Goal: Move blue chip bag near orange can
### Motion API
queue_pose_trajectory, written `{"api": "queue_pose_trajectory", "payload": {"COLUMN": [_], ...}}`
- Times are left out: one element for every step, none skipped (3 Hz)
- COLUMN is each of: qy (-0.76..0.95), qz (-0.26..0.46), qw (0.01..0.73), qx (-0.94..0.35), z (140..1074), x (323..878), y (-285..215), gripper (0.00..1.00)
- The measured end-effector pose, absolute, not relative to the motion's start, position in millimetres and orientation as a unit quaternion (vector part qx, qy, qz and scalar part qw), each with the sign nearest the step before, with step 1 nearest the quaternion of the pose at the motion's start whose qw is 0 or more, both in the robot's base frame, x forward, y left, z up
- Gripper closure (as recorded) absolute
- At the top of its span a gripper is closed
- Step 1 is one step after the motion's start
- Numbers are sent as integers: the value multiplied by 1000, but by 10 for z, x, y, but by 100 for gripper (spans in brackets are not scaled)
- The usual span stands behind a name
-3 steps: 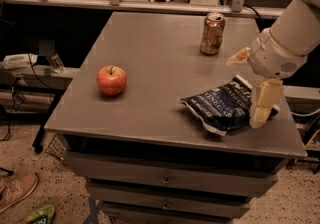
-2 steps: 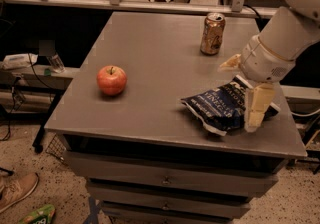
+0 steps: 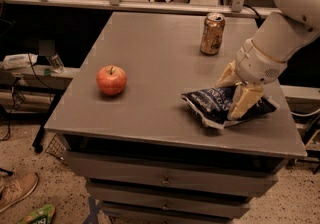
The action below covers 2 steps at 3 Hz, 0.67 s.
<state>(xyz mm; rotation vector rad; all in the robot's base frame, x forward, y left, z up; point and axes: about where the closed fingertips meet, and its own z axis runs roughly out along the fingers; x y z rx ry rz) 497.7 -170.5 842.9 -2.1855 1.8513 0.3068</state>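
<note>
The blue chip bag [image 3: 212, 104], dark navy foil with white lettering, lies flat near the table's front right. The orange can [image 3: 212, 34] stands upright at the back right of the table, well beyond the bag. My gripper [image 3: 234, 90] has come down from the right onto the bag's right half. Its cream fingers [image 3: 243, 102] are spread, one on the far side of the bag and one on the near side. The bag rests on the table between them. The fingers hide the bag's middle right part.
A red apple [image 3: 111, 80] sits on the left part of the grey table [image 3: 150, 48]. Drawers are below the table's front edge. A rail and window frame run behind the table. A shoe lies on the floor at lower left.
My gripper has moved left and down, from beside the bag's right end to straddling the bag. The bag has been squeezed a little; the can and apple have stayed in place.
</note>
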Motion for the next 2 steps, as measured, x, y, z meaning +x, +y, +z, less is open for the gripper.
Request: {"api": "queue_pose_trajectory", "payload": {"qy": [650, 693], "qz": [106, 71], "qw": [149, 186], "qx": [-738, -693], "z": [8491, 8748], "x": [5088, 5387], "y": [-1745, -1965], "gripper": [65, 96]}}
